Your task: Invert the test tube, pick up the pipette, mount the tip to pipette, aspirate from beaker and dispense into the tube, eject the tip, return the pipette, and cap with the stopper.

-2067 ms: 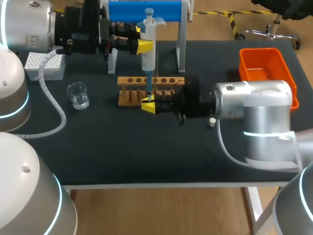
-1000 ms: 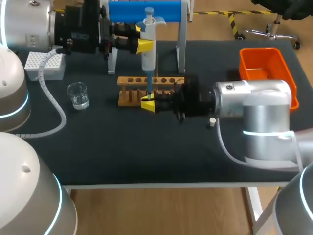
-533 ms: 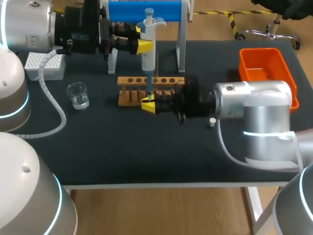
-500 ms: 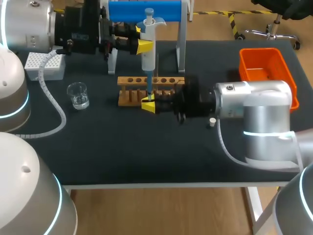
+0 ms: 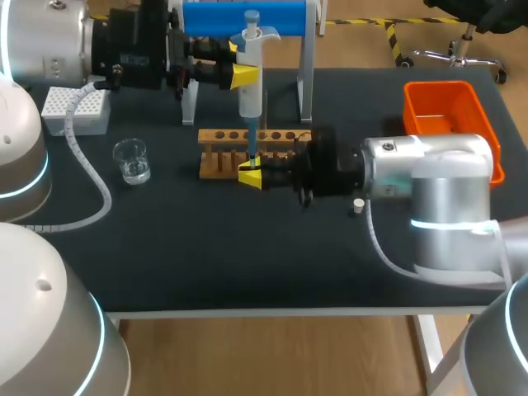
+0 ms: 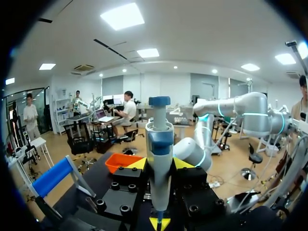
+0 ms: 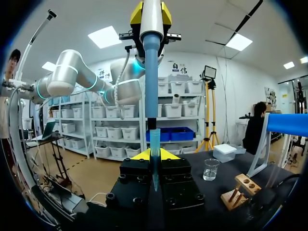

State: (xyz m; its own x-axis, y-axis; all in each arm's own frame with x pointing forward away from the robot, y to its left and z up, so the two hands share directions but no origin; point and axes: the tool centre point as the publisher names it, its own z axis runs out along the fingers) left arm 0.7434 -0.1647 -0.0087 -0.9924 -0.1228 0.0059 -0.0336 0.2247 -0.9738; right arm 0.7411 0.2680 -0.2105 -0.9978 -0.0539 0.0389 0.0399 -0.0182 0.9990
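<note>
Your left gripper [image 5: 244, 77] is clamped on the white pipette with a blue plunger [image 5: 250, 58]. It holds the pipette upright near the far edge of the black table [image 5: 247, 264], just in front of the blue-topped pipette stand [image 5: 244, 16]. The blue pipette tip [image 5: 252, 155] points straight down over the wooden tube rack [image 5: 223, 153].

Your right gripper [image 5: 250, 176] comes in level from the right, at the rack's near side and around the table's middle. Its fingers are closed on the clear blue pipette tip, which points down. The tip's lower end sits between those fingers and its upper end meets the pipette's shaft.

The clear glass beaker [image 5: 132, 161] stands toward the left edge, well apart from the rack, with bare table between them. The left arm's white ribbed hose [image 5: 92, 177] curves over the table just beside the beaker on its left. The white tip box [image 5: 76, 111] sits at the far left corner and the orange plastic bin [image 5: 450, 115] at the far right corner.

The small white stopper [image 5: 358, 204] lies just beside the right arm's wrist, on its near side. The right arm's body takes up the strip from the rack to the right edge. Along the near edge a wide band of table lies open from side to side.
</note>
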